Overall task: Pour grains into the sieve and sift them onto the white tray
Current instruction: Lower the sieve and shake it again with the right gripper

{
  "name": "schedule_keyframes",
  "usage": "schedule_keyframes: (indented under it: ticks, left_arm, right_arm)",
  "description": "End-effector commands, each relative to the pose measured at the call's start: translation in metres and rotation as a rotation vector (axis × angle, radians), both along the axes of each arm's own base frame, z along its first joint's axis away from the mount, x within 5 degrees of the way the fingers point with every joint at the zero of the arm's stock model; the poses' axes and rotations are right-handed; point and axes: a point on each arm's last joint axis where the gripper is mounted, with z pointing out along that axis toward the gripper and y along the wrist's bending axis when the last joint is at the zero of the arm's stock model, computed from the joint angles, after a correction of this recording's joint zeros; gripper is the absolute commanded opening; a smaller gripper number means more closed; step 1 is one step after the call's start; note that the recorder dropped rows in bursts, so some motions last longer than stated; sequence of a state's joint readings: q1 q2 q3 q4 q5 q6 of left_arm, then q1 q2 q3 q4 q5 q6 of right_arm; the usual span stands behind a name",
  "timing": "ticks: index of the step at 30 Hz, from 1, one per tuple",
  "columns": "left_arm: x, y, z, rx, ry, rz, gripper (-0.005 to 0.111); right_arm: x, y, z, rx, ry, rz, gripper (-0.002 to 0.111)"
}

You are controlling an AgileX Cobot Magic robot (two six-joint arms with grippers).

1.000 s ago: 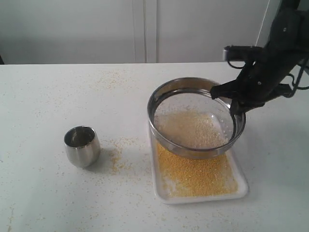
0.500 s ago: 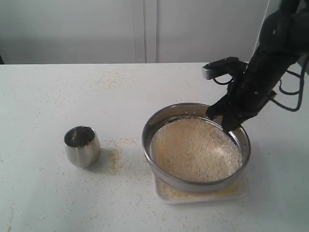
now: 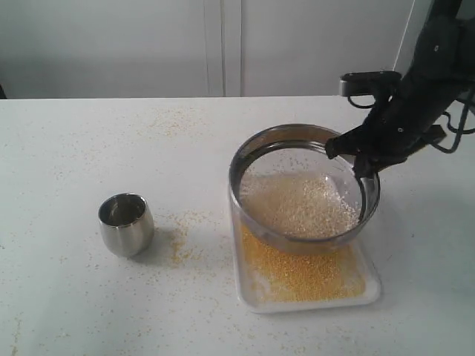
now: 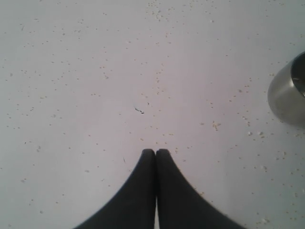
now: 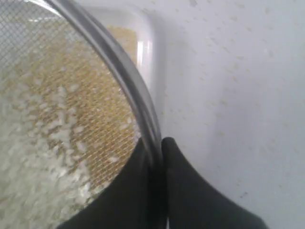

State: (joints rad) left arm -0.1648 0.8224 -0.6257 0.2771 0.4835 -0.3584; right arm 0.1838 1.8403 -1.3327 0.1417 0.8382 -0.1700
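The steel sieve (image 3: 256, 148) hangs tilted above the white tray (image 3: 375, 285). My right gripper (image 3: 361, 172) is shut on the sieve's right rim (image 5: 125, 67), one finger inside and one outside. Pale whitish grains (image 3: 300, 208) lie on the mesh (image 5: 81, 109), and fine golden-yellow meal (image 3: 304, 273) covers the tray below. My left gripper (image 4: 156, 151) is shut on nothing, over bare table near the steel cup (image 4: 288, 95); that arm is out of the exterior view.
The small steel cup (image 3: 126, 224) stands upright on the table left of the tray. Spilled grains (image 3: 182, 241) dot the white tabletop beside the cup and farther back. A pale wall rises behind the table.
Half a second ago the sieve sat lower and nearer, hiding most of the tray. It has since swung back up and away, as it was one second ago, uncovering the yellow meal.
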Motion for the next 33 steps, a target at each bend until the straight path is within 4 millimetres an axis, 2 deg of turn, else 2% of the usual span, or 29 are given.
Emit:
schedule_keyframes:
  ticks: [1,3,4,5,7,9,10,11,13,14,15,16,17,19,20,21,23,24,25,27,29,30,31,33]
  left_arm:
    - [-0.002,0.001,-0.001,-0.005,0.003,0.007,0.0]
    - [-0.002,0.001,-0.001,-0.005,0.003,0.007,0.0]
    - [-0.002,0.001,-0.001,-0.005,0.003,0.007,0.0]
    - [-0.002,0.001,-0.001,-0.005,0.003,0.007,0.0]
    - [-0.002,0.001,-0.001,-0.005,0.003,0.007,0.0]
    - [-0.002,0.001,-0.001,-0.005,0.003,0.007,0.0]
    - [-0.002,0.001,-0.001,-0.005,0.003,0.007,0.0]
    - [-0.002,0.001,-0.001,-0.005,0.003,0.007,0.0]
    - [-0.002,0.001,-0.001,-0.005,0.003,0.007,0.0]
    - [-0.002,0.001,-0.001,-0.005,0.003,0.007,0.0]
    - [-0.002,0.001,-0.001,-0.005,0.003,0.007,0.0]
    - [-0.002,0.001,-0.001,-0.005,0.003,0.007,0.0]
    - [-0.002,0.001,-0.001,-0.005,0.003,0.007,0.0]
    - [-0.002,0.001,-0.001,-0.005,0.003,0.007,0.0]
    - [-0.002,0.001,-0.001,-0.005,0.003,0.007,0.0]
    - [-0.002,0.001,-0.001,-0.005,0.003,0.007,0.0]
    - [-0.002,0.001,-0.001,-0.005,0.003,0.007,0.0]
    - [-0.002,0.001,-0.001,-0.005,0.003,0.007,0.0]
    - [-0.002,0.001,-0.001,-0.005,0.003,0.007,0.0]
    - [-0.002,0.001,-0.001,-0.005,0.003,0.007,0.0]
    - [-0.002,0.001,-0.001,-0.005,0.003,0.007,0.0]
    - [-0.002,0.001,-0.001,-0.005,0.003,0.007,0.0]
    - [-0.002,0.001,-0.001,-0.005,0.003,0.007,0.0]
    - [-0.002,0.001,-0.001,-0.005,0.003,0.007,0.0]
  right_arm:
    - [-0.02,0.023,0.006,0.059,0.067,0.443,0.0]
    - [-0.001,0.003,0.007,0.027,-0.013,0.004,0.0]
    - [0.001,-0.004,0.007,0.043,-0.01,-0.19,0.0]
    - [0.002,-0.005,0.007,0.054,-0.004,-0.229,0.0]
    - [-0.005,0.011,0.006,0.084,0.032,-0.006,0.0]
    - [-0.022,0.029,0.007,0.105,0.084,0.445,0.0]
    - [-0.024,0.028,0.006,0.083,0.094,0.497,0.0]
    - [-0.019,0.023,0.006,0.052,0.08,0.358,0.0]
    - [-0.002,0.002,0.007,0.006,-0.009,-0.099,0.0]
    - [0.001,-0.003,0.008,0.008,-0.019,-0.215,0.0]
    - [0.001,-0.001,0.008,0.024,-0.015,-0.199,0.0]
    - [-0.003,0.009,0.008,0.046,0.002,-0.068,0.0]
    - [-0.011,0.022,0.007,0.078,0.038,0.124,0.0]
    - [-0.023,0.032,0.006,0.085,0.07,0.481,0.0]
    - [-0.022,0.031,0.006,0.07,0.075,0.465,0.0]
    - [-0.017,0.026,0.006,0.044,0.048,0.36,0.0]
    - [-0.001,0.005,0.006,0.01,-0.023,-0.022,0.0]
    - [0.001,0.001,0.007,0.038,-0.016,-0.183,0.0]
    - [0.001,0.002,0.007,0.049,-0.01,-0.201,0.0]
    - [-0.009,0.019,0.006,0.076,0.037,0.064,0.0]
    - [-0.023,0.03,0.006,0.068,0.076,0.468,0.0]
    - [-0.022,0.028,0.005,0.045,0.084,0.453,0.0]
    - [-0.014,0.018,0.005,0.002,0.048,0.291,0.0]
    - [0.0,-0.004,0.006,0.001,-0.006,-0.171,0.0]
